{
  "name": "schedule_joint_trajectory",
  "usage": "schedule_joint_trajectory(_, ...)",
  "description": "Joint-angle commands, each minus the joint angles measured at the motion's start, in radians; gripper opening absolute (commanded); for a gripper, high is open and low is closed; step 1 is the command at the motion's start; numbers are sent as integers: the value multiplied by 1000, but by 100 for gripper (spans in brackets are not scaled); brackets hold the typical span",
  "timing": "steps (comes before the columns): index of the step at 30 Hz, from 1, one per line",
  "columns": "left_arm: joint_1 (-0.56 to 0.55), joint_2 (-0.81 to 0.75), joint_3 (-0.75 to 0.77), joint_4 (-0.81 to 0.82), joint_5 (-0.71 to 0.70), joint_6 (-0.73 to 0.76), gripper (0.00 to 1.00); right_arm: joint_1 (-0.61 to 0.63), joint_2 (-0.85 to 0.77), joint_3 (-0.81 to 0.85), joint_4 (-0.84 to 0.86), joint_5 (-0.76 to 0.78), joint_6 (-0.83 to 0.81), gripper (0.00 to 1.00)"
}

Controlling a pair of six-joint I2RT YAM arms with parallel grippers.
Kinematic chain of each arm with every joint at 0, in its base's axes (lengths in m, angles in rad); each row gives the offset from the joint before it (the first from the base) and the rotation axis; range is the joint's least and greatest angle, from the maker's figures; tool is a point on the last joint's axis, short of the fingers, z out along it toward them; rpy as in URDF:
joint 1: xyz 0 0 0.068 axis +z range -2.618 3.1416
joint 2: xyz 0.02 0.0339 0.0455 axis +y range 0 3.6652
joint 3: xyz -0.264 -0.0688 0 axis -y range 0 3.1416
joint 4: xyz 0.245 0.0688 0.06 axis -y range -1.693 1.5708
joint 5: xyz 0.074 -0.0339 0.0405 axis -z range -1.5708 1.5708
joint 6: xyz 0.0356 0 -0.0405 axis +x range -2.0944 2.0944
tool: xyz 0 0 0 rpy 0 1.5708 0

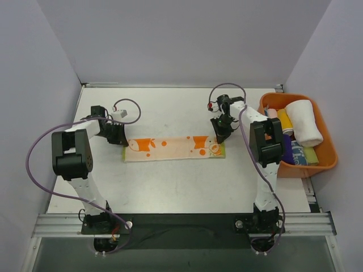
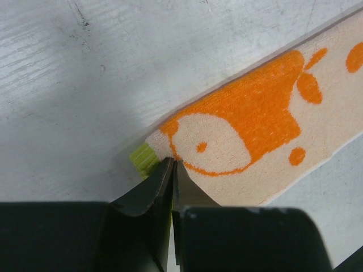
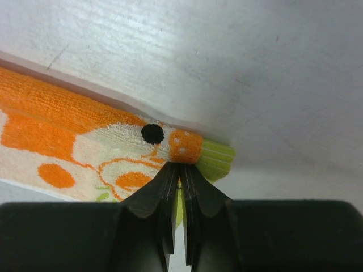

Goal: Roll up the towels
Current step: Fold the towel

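A cream towel with orange blotches lies folded into a long narrow strip across the middle of the table. My left gripper is at its left end. In the left wrist view the gripper is shut, pinching the towel at its end edge beside a lime-green corner. My right gripper is at the right end. The right wrist view shows it shut on the towel, with the green border bunched at the jaw tips.
An orange plastic bin stands at the right edge of the table. It holds a large white rolled towel and several small coloured rolls. White walls close in the left, back and right sides.
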State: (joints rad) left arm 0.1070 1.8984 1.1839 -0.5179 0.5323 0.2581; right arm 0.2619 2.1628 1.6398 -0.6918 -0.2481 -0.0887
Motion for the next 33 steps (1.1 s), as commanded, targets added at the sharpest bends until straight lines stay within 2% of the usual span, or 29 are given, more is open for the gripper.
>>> schedule_joint_trajectory(1, 17, 39, 16, 38, -121, -8, 11, -7, 46, 47, -18, 112, -6, 10)
schedule_joint_trajectory(3, 20, 28, 16, 33, -105, 0, 10, -7, 46, 63, -18, 113, -25, 13)
schedule_joint_trajectory(6, 19, -24, 11, 9, -40, 9, 15, -12, -7, 75, -23, 101, -43, 31)
schedule_joint_trajectory(7, 16, -45, 5, -8, -8, 9, 19, -12, -29, 75, -23, 98, -40, 39)
schedule_joint_trajectory(8, 14, -70, -9, -14, 4, 9, 25, -21, -49, 71, -25, 75, -34, 43)
schedule_joint_trajectory(9, 13, -129, -23, -17, 11, -6, 38, -29, -75, 62, -25, 60, -10, 46)
schedule_joint_trajectory(12, 7, -243, -72, -18, 17, -46, 50, -53, -167, 12, -23, -6, 33, 46)
schedule_joint_trajectory(14, 3, -280, -90, -19, 8, -52, 52, -58, -202, -12, -25, -25, 72, 45)
schedule_joint_trajectory(21, -4, -317, -145, -37, -14, -46, 53, -69, -132, -55, -35, -98, 182, 42)
schedule_joint_trajectory(24, -4, -318, -156, -37, -9, -46, 53, -67, -100, -61, -31, -92, 217, 43)
schedule_joint_trajectory(33, -4, -286, -156, -37, -18, -48, 53, -30, -40, -78, -3, -62, 242, 37)
